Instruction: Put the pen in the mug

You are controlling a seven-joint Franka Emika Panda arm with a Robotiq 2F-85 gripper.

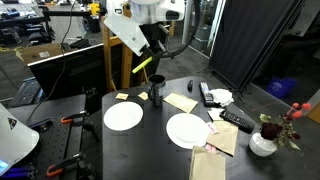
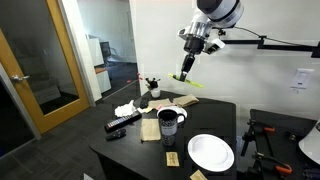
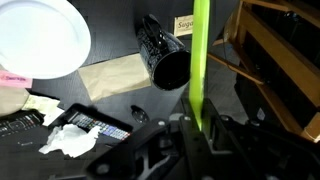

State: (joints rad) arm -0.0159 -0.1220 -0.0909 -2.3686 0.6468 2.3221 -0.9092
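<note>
My gripper [image 3: 197, 128] is shut on the yellow-green pen [image 3: 200, 60], which sticks straight out of the jaws in the wrist view. In both exterior views the pen [image 1: 143, 70] hangs below the gripper [image 2: 188, 64], high above the dark table, tilted. The pen also shows in an exterior view [image 2: 184, 74]. The dark mug [image 1: 157, 88] stands on the table between the two white plates, below the pen with a clear gap. It shows in an exterior view [image 2: 168, 122] and in the wrist view [image 3: 163, 55], beside the pen's line.
Two white plates [image 1: 123, 116] [image 1: 187, 130], brown napkins [image 1: 181, 101], a black remote [image 1: 236, 120], a crumpled tissue [image 1: 221, 97] and a white vase with flowers [image 1: 263, 143] are on the table [image 1: 150, 145]. A wooden frame [image 3: 280, 60] stands beside the table.
</note>
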